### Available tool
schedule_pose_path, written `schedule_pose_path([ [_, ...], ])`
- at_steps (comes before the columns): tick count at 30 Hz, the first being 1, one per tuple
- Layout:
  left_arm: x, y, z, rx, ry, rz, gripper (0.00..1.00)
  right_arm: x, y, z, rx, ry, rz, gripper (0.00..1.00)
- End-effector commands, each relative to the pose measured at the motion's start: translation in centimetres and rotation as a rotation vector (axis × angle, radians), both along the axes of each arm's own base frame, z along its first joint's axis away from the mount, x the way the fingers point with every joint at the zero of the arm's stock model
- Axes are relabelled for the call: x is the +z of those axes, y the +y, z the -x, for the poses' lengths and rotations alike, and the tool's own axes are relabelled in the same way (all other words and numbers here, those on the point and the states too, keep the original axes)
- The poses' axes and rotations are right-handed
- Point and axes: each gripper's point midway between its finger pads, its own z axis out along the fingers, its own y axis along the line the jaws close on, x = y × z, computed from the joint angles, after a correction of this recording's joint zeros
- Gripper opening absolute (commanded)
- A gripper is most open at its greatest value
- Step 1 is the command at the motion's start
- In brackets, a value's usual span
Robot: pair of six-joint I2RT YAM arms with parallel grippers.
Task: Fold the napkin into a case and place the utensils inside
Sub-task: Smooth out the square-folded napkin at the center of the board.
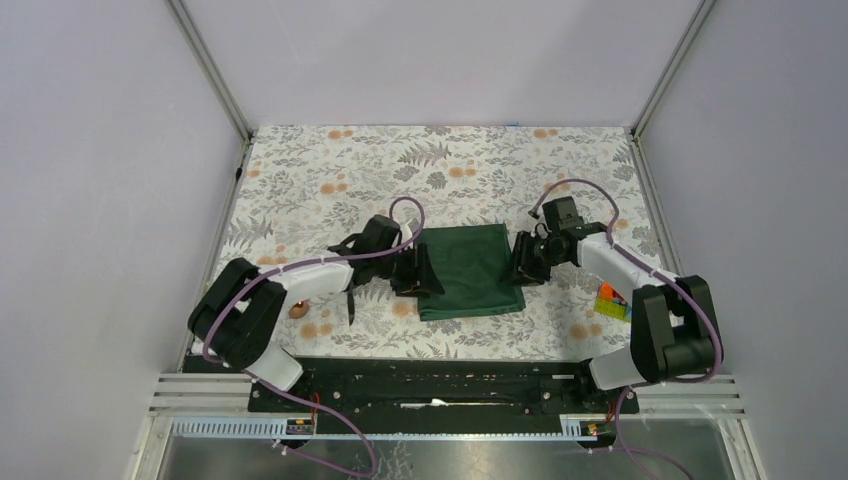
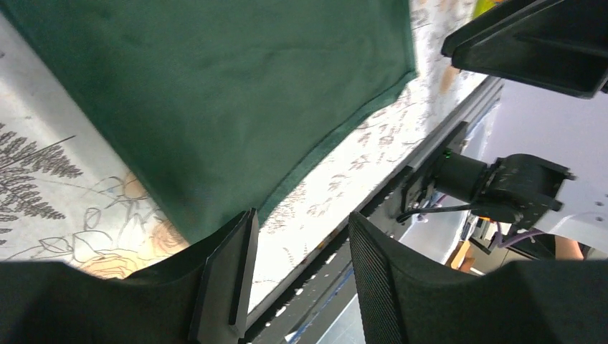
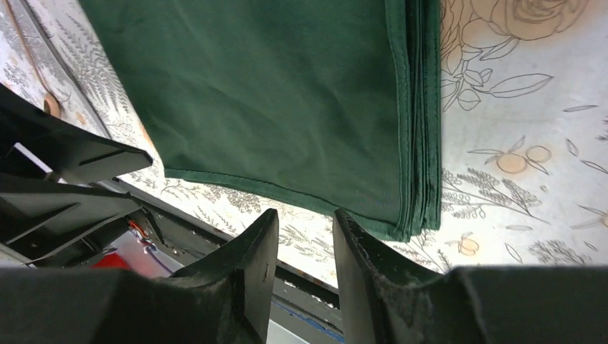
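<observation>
Two empty, parted tools flank the folded napkin on the tablecloth: we see the left gripper and right gripper at its edges. Blocks lie right, spoon left.

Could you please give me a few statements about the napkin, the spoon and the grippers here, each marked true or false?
1. The dark green cloth napkin lies folded on the floral-patterned tablecloth, between the left gripper and the right gripper. True.
2. The slim copper-coloured spoon rests on the napkin. False: it lies on the tablecloth by the left arm, apart from the napkin.
3. The left gripper's jaws stand open. True.
4. The small multicoloured toy blocks sit beside the left arm. False: they sit beside the right arm.
5. The right gripper is shut on the napkin. False: its jaws are apart, with nothing between them.
</observation>
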Motion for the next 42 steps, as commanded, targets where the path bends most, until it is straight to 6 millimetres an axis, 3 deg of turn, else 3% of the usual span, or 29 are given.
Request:
schedule_pose_path([
  [1,-3.6,0.2,1.0,0.003,0.049,-0.012,0.54,-2.6,0.6,1.1,-0.006,0.079,-0.027,0.39],
  [5,-5.5,0.8,2.2,0.002,0.076,-0.032,0.54,-5.8,-3.3,2.3,-0.080,0.107,0.204,0.37],
  [7,-5.3,1.1,2.0,-0.011,0.055,-0.066,0.55,-5.4,-4.1,1.8,-0.093,0.071,0.254,0.38],
  [9,-4.1,1.3,0.8,-0.026,-0.002,-0.113,0.59,-3.5,-3.4,0.6,-0.087,0.010,0.216,0.44],
  [14,2.3,-0.6,-2.9,-0.043,-0.135,-0.044,0.74,1.4,-0.5,-3.8,-0.017,-0.147,0.078,0.70],
  [18,3.9,-1.2,-6.6,0.040,-0.132,0.040,0.77,3.2,3.2,-8.0,0.066,-0.192,-0.084,0.77],
  [24,2.3,-1.4,-12.4,0.146,-0.102,0.086,0.73,1.6,4.9,-13.5,0.048,-0.192,-0.141,0.78],
  [30,0.0,-0.5,-16.7,0.208,-0.113,0.043,0.71,-1.1,4.5,-15.8,0.006,-0.153,-0.166,0.78],
  [34,-1.6,0.9,-17.7,0.252,-0.091,0.023,0.71,-3.7,2.7,-16.6,-0.036,-0.121,-0.129,0.77],
  [38,-3.7,2.9,-17.3,0.281,-0.065,-0.031,0.71,-5.7,1.1,-16.6,-0.053,-0.104,-0.039,0.77],
  [40,-4.3,3.7,-17.0,0.285,-0.053,-0.053,0.71,-5.8,0.6,-16.3,-0.054,-0.091,-0.005,0.77],
  [42,-3.5,3.6,-16.9,0.268,-0.073,-0.050,0.71,-4.3,1.1,-16.5,-0.052,-0.108,-0.036,0.77],
])
